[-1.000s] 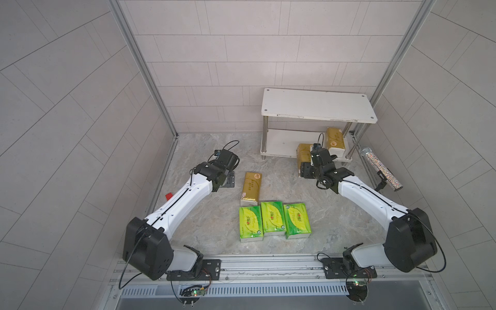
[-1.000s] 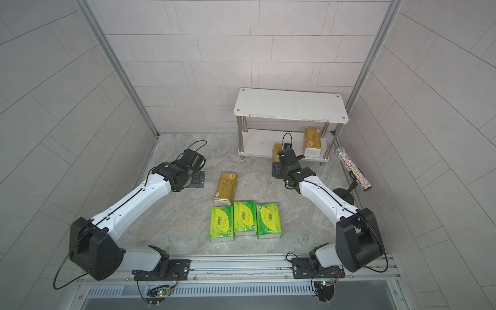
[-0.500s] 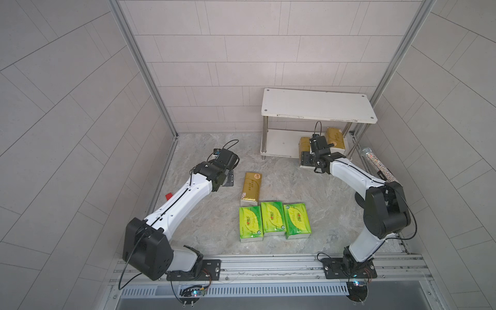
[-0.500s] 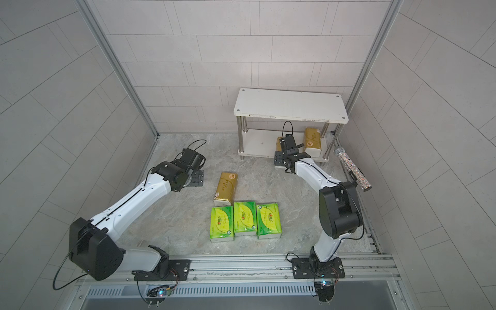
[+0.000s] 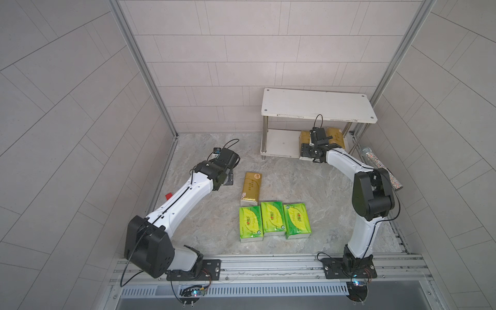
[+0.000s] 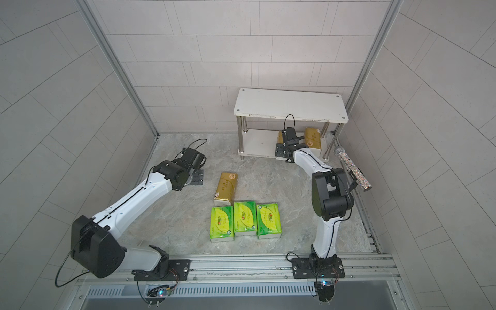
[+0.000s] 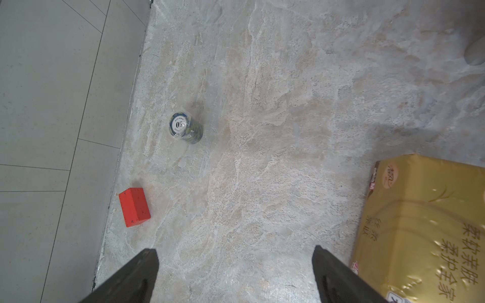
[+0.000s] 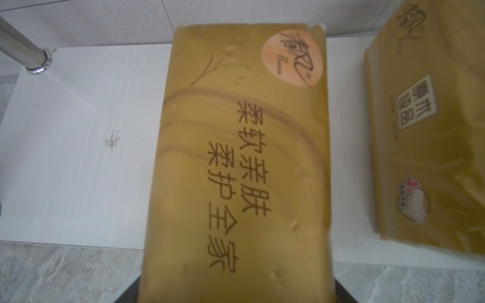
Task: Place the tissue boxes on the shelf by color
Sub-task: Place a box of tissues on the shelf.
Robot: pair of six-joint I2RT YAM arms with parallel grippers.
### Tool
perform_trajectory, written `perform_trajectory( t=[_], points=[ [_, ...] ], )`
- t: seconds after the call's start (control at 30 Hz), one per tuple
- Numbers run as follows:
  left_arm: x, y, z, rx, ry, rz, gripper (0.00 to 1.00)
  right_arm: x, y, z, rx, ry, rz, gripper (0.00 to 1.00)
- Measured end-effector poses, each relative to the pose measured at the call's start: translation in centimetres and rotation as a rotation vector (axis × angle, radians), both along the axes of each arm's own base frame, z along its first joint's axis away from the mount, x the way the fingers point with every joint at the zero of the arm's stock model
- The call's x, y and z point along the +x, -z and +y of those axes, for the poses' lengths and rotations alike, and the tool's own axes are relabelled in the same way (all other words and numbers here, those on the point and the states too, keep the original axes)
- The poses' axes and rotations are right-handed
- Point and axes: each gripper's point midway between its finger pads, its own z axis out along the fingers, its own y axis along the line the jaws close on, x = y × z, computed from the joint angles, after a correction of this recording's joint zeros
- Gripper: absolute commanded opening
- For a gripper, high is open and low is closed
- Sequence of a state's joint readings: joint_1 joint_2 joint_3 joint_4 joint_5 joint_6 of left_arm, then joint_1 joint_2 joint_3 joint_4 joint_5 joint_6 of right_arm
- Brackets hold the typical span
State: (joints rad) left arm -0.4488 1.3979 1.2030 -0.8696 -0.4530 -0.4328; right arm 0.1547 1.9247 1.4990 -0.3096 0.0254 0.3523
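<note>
Gold pack (image 8: 241, 157) is clenched in the right gripper (image 8: 237, 291) over the shelf's lower board (image 8: 78, 131), just beside a second gold pack (image 8: 430, 131) lying there, presumably so gold is grouped on one tier; left gripper (image 7: 236, 275) is held spread, empty, near the third gold pack (image 7: 420, 223) on the floor.

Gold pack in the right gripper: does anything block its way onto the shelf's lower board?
Nothing visible does. The held gold pack is over the lower board; the second gold pack lies beside it, apart.
</note>
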Motion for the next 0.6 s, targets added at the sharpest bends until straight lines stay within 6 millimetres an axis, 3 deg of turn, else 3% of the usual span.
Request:
perform_trajectory(
  t=[0.6],
  points=[
    [0.8, 0.6, 0.0, 0.018, -0.020, 0.013, 1.00, 2.9, 0.4, -1.7, -0.013, 0.000, -0.007, 0.78]
  ],
)
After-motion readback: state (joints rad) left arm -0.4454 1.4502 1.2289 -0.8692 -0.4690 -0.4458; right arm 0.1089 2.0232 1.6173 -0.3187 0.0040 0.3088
